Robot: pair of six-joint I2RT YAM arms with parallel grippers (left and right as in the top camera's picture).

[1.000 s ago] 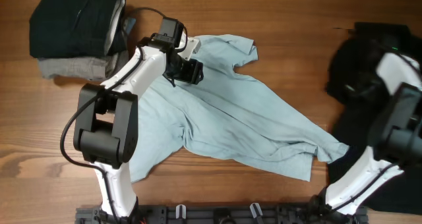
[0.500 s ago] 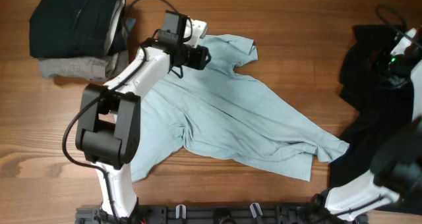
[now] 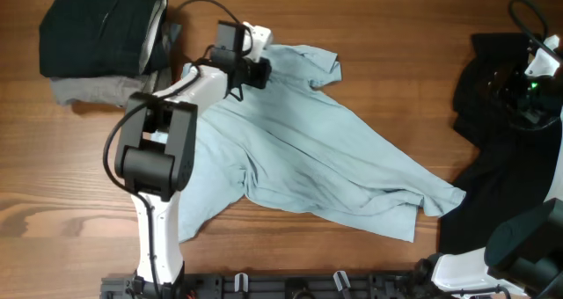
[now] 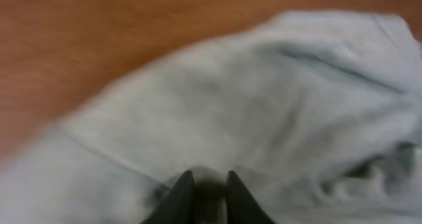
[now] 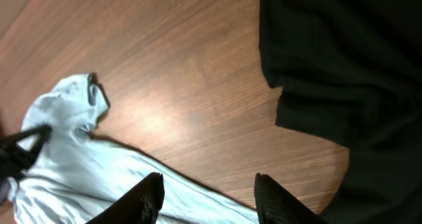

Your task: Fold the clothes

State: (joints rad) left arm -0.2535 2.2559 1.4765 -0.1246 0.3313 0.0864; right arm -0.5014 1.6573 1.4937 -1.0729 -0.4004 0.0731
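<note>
The clothes (image 3: pixel 325 158), a pale blue t-shirt, lie crumpled and spread across the middle of the wooden table. My left gripper (image 3: pixel 262 70) is down on its top edge near the collar. The left wrist view shows that gripper (image 4: pixel 210 181) with its jaws nearly together and a small bunch of blue fabric (image 4: pixel 264 99) pinched between the tips. My right gripper (image 5: pixel 211 201) hangs open and empty, high over the table's right side. Below it I see a black garment. From overhead the right gripper (image 3: pixel 519 92) is hard to make out against dark cloth.
A large black garment (image 3: pixel 501 158) lies crumpled along the right edge, touching the shirt's lower right corner; it also fills the right side of the right wrist view (image 5: pixel 343 53). A folded black garment (image 3: pixel 101 35) sits on a folded grey one (image 3: pixel 97 90) at the back left.
The left gripper slid up to the shirt's top edge and closed down on the fabric. The right arm swung back to the far right and its jaws opened.
</note>
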